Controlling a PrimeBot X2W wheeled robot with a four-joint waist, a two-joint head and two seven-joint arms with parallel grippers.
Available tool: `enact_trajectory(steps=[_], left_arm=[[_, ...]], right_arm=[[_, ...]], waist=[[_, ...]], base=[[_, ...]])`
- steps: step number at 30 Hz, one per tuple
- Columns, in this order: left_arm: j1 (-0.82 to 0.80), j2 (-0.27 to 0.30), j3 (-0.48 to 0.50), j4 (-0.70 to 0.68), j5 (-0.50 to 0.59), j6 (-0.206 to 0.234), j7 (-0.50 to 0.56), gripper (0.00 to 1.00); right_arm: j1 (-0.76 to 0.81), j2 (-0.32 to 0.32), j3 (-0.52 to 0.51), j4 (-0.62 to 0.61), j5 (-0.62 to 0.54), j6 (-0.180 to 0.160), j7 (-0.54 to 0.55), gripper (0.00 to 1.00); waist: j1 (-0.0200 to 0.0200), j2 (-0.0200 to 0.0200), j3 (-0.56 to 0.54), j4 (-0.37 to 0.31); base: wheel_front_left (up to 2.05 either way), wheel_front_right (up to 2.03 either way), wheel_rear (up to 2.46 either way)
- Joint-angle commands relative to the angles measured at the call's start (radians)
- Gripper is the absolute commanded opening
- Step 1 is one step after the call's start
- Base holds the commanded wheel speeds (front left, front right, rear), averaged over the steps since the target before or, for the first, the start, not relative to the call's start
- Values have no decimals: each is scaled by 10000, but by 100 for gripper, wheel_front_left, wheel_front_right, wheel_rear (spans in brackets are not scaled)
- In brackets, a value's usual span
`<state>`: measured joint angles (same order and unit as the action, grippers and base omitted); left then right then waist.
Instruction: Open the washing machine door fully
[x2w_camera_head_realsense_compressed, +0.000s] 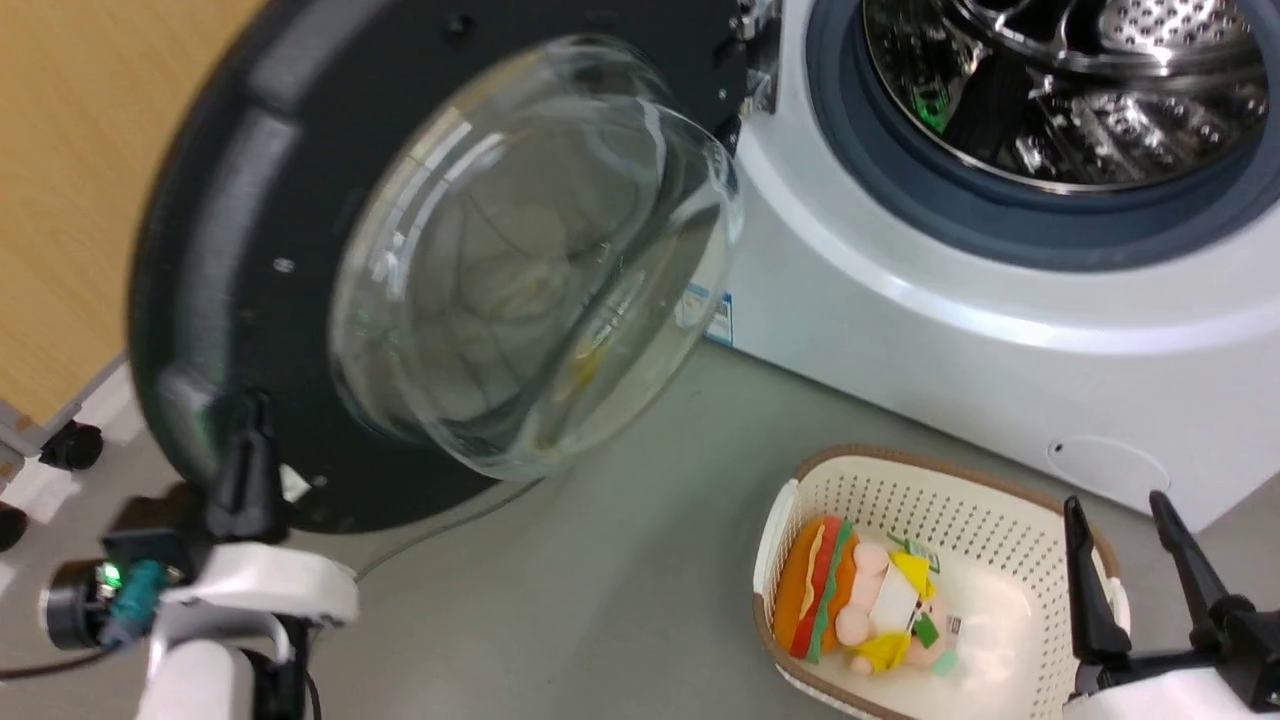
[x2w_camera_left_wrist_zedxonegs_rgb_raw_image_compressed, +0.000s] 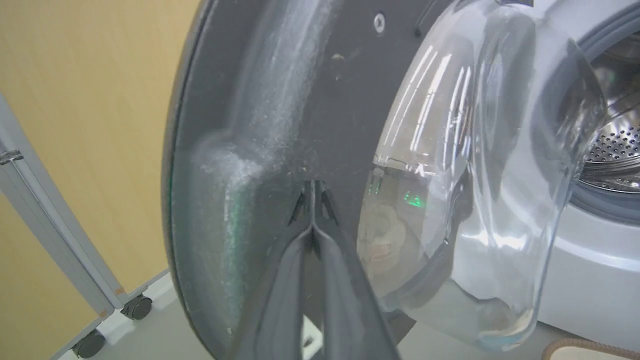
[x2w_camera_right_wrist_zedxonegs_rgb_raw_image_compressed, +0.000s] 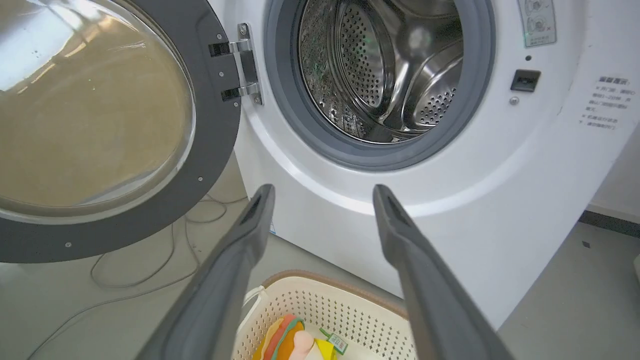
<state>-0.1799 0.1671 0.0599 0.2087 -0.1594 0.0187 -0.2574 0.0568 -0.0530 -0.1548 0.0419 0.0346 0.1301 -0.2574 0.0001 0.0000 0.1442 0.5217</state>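
Grey floor (x2w_camera_head_realsense_compressed: 620, 600); tan wood-look wall (x2w_camera_head_realsense_compressed: 80, 150) at 9 o'clock in the head view. The washing machine (x2w_camera_head_realsense_compressed: 1000, 330) fills 1 to 3 o'clock, its steel drum (x2w_camera_head_realsense_compressed: 1080, 90) exposed inside the grey gasket (x2w_camera_head_realsense_compressed: 960, 210).

The washing machine door (x2w_camera_head_realsense_compressed: 230, 250) hangs from its hinge (x2w_camera_right_wrist_zedxonegs_rgb_raw_image_compressed: 245, 65) at 10 o'clock. It is swung well clear of the opening, with the glass bowl (x2w_camera_head_realsense_compressed: 530, 260) bulging toward the camera.

Left gripper (x2w_camera_head_realsense_compressed: 256, 415), 7 o'clock: fingers pinched together with nothing between them. Tips appear pressed to the door's dark inner face near the lower rim, just beside the glass.

Right gripper (x2w_camera_head_realsense_compressed: 1116, 500), 5 o'clock: jaws spread wide and empty, above a white basket (x2w_camera_head_realsense_compressed: 930, 462) of soft toys, apart from the machine.

Step, as judged: last stretch of the push-open. The next move calls for a push that follows the arc about the hinge, toward the wall, with contact kept out near the rim. The plastic looks smooth, so the tips could skid. A castered frame (x2w_camera_left_wrist_zedxonegs_rgb_raw_image_compressed: 136, 306) stands near, behind the door.
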Motion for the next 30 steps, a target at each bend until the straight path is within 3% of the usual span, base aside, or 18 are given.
enact_trajectory(steps=[1, 17, 30], left_arm=[[-369, -42, 311, 115, -113, 38, -44, 0], [-2492, 395, 2768, 1579, -17, 61, -44, 0], [-3589, 1413, 4125, 2939, 89, -145, -44, 0]], right_arm=[[-248, 28, -12, -83, -118, 6, -44, 100], [-1218, 8, -50, -320, -930, 6, -44, 100], [-1590, -154, -59, -343, -948, 6, -44, 100]], waist=[[-1, 0, 326, -135], [-1, 0, 2144, -910], [-1, 0, 2762, -1414]], base=[[0, 0, 0], [0, 0, 0], [0, 0, 0]])
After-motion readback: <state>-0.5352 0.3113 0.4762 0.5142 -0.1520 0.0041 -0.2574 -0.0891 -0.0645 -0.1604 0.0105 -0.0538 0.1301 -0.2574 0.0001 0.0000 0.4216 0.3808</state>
